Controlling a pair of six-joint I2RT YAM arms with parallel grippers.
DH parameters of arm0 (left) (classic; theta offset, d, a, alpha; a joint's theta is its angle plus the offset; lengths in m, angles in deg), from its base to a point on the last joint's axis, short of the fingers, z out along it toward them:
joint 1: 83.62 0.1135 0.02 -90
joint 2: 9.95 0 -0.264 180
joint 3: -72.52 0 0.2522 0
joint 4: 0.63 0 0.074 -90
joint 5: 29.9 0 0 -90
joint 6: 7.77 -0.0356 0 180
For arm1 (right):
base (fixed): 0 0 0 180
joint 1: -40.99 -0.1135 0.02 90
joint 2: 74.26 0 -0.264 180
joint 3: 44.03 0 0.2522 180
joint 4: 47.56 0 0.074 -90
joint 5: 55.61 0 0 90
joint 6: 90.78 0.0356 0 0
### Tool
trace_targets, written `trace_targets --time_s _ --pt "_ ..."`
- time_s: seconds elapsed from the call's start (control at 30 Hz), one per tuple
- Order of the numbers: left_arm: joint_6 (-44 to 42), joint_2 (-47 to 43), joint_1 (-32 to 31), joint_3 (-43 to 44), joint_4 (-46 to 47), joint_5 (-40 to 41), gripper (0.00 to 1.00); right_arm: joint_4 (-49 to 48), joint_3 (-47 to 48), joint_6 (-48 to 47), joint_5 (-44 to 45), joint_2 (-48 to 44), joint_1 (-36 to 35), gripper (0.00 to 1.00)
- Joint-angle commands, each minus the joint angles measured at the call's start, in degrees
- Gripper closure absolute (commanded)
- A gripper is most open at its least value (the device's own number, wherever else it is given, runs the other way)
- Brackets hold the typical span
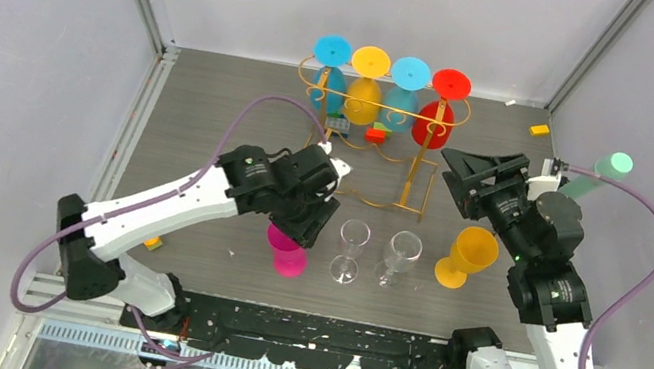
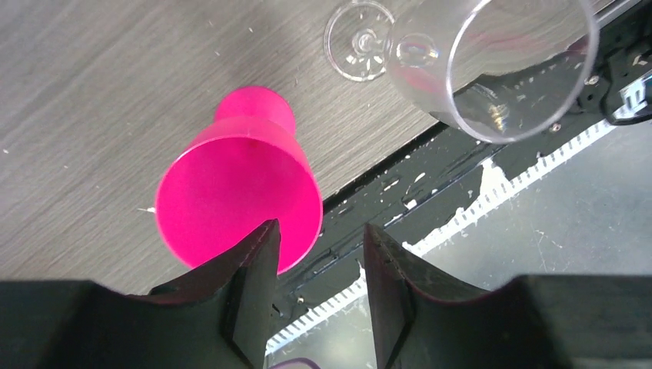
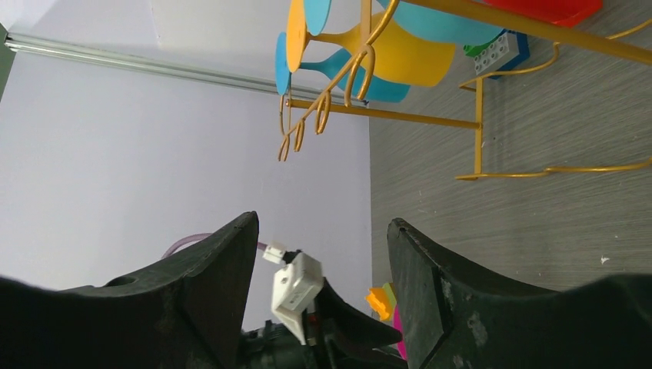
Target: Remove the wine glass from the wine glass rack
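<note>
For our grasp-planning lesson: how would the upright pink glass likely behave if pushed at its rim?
The pink glass looks like light plastic, so it would probably slide easily. Its bowl looks wider than its foot, so a rim push may tip it.

Row of glasses before the wine glass rack

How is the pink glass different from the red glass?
The pink glass stands right way up on the table. The red glass hangs upside down, foot on top, from the gold rack. The pink glass is near the front, while the red glass is at the back, on the rack's right end. Both are solid-coloured, not see-through.
</note>
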Motion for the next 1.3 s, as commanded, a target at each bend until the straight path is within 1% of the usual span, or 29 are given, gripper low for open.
trace_targets --time_s 0.0,0.07,0.13,0.2,0.23,0.3,0.33,0.37,0.4,0.5,0.6,0.73,0.83,1.03,1.27 --pt "-1.26 -6.29 -0.12 2.78 2.86 3.92 0.52 1.45 6.28 -4.33 2.38 1.14 -0.15 0.32" --pt "-2.22 -8.60 -0.07 2.27 4.94 4.50 0.47 3.44 9.56 -7.05 2.90 3.13 -0.15 0.32" --pt "-3.29 -11.86 -0.07 0.67 8.82 4.70 0.35 6.79 13.00 -11.85 4.40 5.56 -0.15 0.32" --pt "-3.78 -15.15 -0.11 -1.34 12.38 6.00 0.27 9.49 16.76 -15.74 6.29 8.85 -0.08 0.32" --pt "-3.84 -16.96 -0.12 -2.51 14.21 6.66 0.19 10.19 19.24 -16.99 7.37 10.05 -0.07 0.32" --pt "-4.06 -20.53 -0.12 -5.09 17.67 8.54 0.09 12.05 22.97 -20.44 9.16 15.73 -0.06 0.32" --pt "-4.10 -22.45 -0.12 -6.34 19.43 9.70 0.05 13.07 24.21 -22.44 9.46 17.05 -0.02 0.32" --pt "-4.23 -24.17 -0.11 -7.42 21.16 10.55 0.02 13.38 26.68 -23.42 11.57 19.84 0.00 0.32" --pt "-4.47 -26.06 -0.07 -8.65 22.83 11.34 0.01 14.21 27.83 -24.94 12.56 21.12 0.02 0.32" --pt "-5.23 -30.94 -0.15 -12.22 27.71 12.12 0.00 15.57 33.52 -27.30 16.65 27.45 0.42 0.32" --pt "-6.18 -34.83 -0.12 -15.55 32.26 12.08 0.00 16.40 36.58 -28.43 19.50 31.50 1.04 0.33" --pt "-6.62 -36.40 -0.11 -17.44 33.55 12.78 0.00 16.34 40.19 -29.04 21.17 36.19 1.89 0.44" --pt "-6.42 -35.99 -0.12 -17.23 32.71 13.20 0.00 14.15 40.53 -29.38 20.13 38.83 3.26 0.45" --pt "-6.14 -35.35 -0.12 -17.19 31.48 13.56 0.00 7.60 37.55 -28.81 14.81 40.37 6.91 0.39" --pt "-5.41 -35.50 -0.12 -17.38 31.48 14.00 0.00 -2.29 32.68 -25.07 -0.50 41.42 12.27 0.40"
